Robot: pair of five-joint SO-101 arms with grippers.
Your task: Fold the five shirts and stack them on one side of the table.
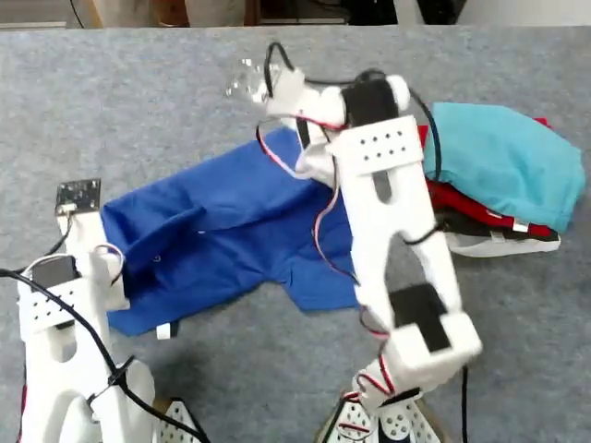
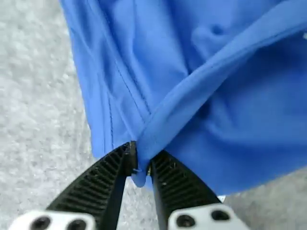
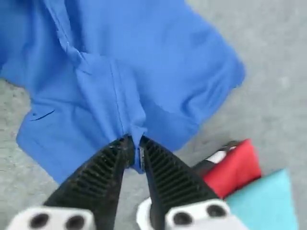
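Your left gripper (image 2: 139, 167) is clenched on a hem fold of the blue shirt (image 2: 216, 96). Your right gripper (image 3: 136, 155) pinches another edge, likely so both can lift and fold it. The shirt lies centre-left in the high view, with the folded stack (image 1: 503, 161) at right.

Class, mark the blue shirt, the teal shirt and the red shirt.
blue shirt (image 1: 231, 221), high view, middle of the cloth.
teal shirt (image 1: 503, 161), high view, top face.
red shirt (image 3: 235, 170), right wrist view, exposed corner.

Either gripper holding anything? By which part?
Both hold the blue shirt: the left gripper pinches a hemmed edge fold, the right gripper a seamed edge fold.
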